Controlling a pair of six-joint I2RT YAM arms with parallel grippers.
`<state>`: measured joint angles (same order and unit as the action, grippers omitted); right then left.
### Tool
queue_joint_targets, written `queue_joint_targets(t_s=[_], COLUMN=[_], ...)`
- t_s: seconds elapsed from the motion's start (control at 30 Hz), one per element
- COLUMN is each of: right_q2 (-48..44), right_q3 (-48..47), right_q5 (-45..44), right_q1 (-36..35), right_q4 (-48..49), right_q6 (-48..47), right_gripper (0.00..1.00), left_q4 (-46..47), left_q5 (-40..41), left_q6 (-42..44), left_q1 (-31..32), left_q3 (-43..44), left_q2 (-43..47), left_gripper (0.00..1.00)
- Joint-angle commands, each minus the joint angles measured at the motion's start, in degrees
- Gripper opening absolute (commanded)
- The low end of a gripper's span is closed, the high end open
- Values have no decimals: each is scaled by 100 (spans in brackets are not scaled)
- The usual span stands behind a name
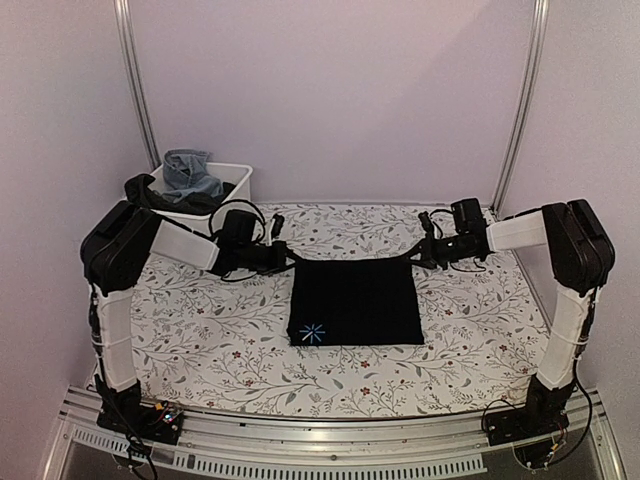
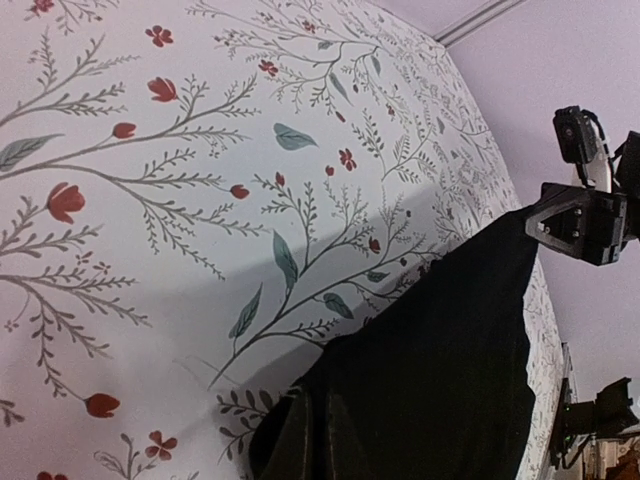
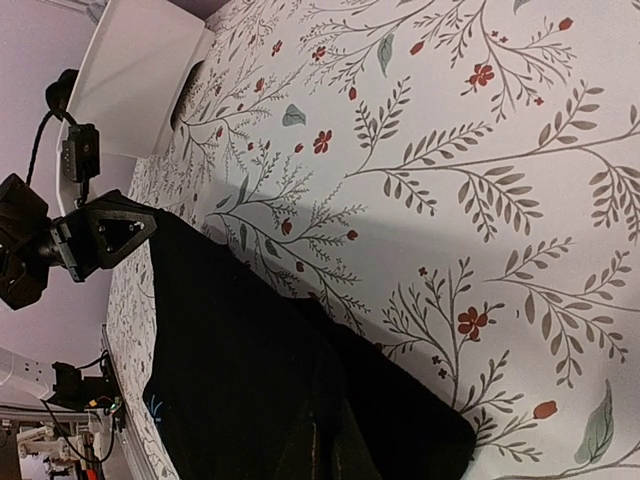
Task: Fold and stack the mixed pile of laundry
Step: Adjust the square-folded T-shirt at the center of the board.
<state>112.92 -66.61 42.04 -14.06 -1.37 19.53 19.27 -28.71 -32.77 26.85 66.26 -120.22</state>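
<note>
The left gripper (image 1: 288,261) and right gripper (image 1: 417,255) clamp far corners of the black cloth (image 1: 355,302).

cloth (image 1: 355,300) on table (image 1: 200,330), bin (image 1: 240,186) far left

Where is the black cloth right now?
Top view: the black cloth lies centred on the table, far corners pinched by the left tool and right tool.

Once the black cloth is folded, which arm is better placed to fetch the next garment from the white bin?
Probably the left. The white bin stands far left, just behind the left tool, which grips a far corner of the black cloth. The right tool is across the cloth.
</note>
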Motion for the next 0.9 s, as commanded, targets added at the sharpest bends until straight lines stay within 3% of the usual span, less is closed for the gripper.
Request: queue_joint_targets(t_s=[0.0,0.27,0.77,0.8,0.87], right_q2=[-363,-180,988,1019,1036], right_q3=[221,118,-651,-704,-788], right_q5=[-175,-270,-874,-866,-880], right_q1=[141,325,332,334,330], right_q4=[-125,-16,-123,-138,-176], right_q6=[-37,-22,-61,-67,-64], right_gripper=[0,0,0,3,23], left_q4=[158,92,-417,-416,-430], left_q5=[37,48,440,443,492], left_q6=[27,35,52,40,53], left_q1=[29,53,-65,-92,-140], left_q3=[31,412,1171,1166,1088], left_q2=[277,-111,-941,-937,-804], left_gripper=[0,0,0,0,13])
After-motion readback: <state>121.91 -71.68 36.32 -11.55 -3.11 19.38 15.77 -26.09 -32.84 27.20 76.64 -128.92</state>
